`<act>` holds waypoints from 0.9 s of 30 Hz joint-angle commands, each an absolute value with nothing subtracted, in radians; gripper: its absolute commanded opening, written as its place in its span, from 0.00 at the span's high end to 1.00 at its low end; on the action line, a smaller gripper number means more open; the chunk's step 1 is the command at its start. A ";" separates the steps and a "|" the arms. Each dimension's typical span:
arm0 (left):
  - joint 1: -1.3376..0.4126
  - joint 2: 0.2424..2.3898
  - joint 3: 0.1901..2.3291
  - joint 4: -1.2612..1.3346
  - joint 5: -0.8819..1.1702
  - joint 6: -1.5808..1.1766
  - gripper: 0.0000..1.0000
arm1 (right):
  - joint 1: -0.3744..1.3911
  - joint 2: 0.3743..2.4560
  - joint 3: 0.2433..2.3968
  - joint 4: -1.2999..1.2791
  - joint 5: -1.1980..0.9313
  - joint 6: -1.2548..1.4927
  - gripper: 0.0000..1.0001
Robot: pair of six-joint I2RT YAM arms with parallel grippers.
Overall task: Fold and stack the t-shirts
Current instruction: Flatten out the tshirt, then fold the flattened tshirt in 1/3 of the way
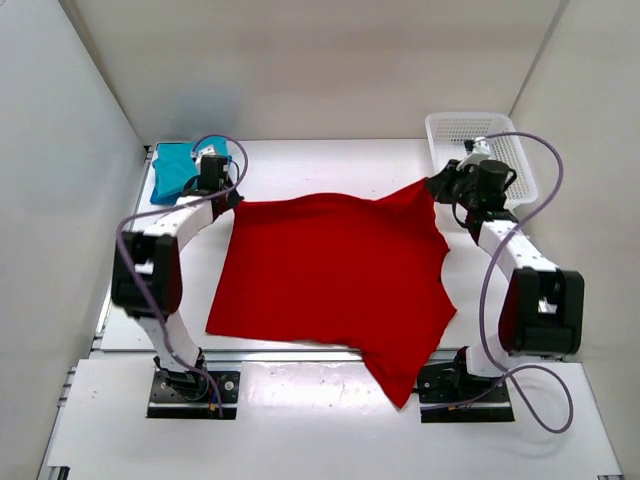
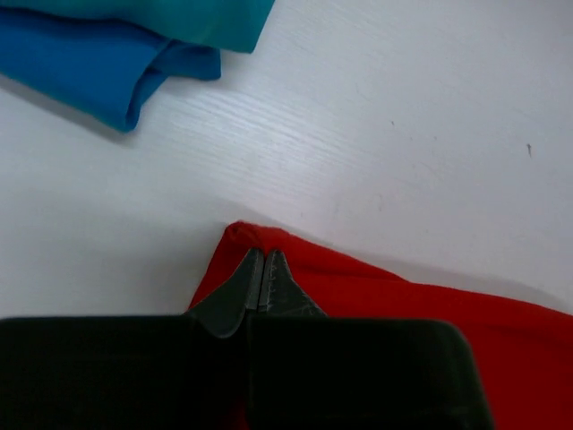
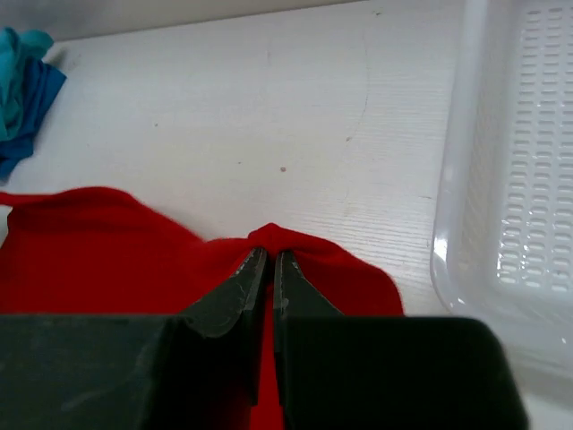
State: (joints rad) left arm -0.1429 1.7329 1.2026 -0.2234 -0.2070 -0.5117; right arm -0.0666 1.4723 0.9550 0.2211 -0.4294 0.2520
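A bright red t-shirt (image 1: 335, 275) lies spread across the middle of the table, one part hanging over the near edge. My left gripper (image 1: 228, 197) is shut on its far left corner (image 2: 260, 240). My right gripper (image 1: 436, 185) is shut on its far right corner (image 3: 277, 237), which is bunched between the jaws. A teal shirt (image 1: 180, 165) lies folded on a royal blue shirt (image 2: 98, 72) at the far left corner of the table, just beyond the left gripper.
A white mesh basket (image 1: 515, 160) stands at the far right, close beside my right gripper; its wall (image 3: 466, 179) fills the right of the right wrist view. White walls enclose the table on three sides.
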 commanded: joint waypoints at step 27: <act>-0.089 1.586 0.974 -0.350 -0.207 -0.517 1.00 | 0.043 0.953 0.517 -0.170 -0.216 0.416 1.00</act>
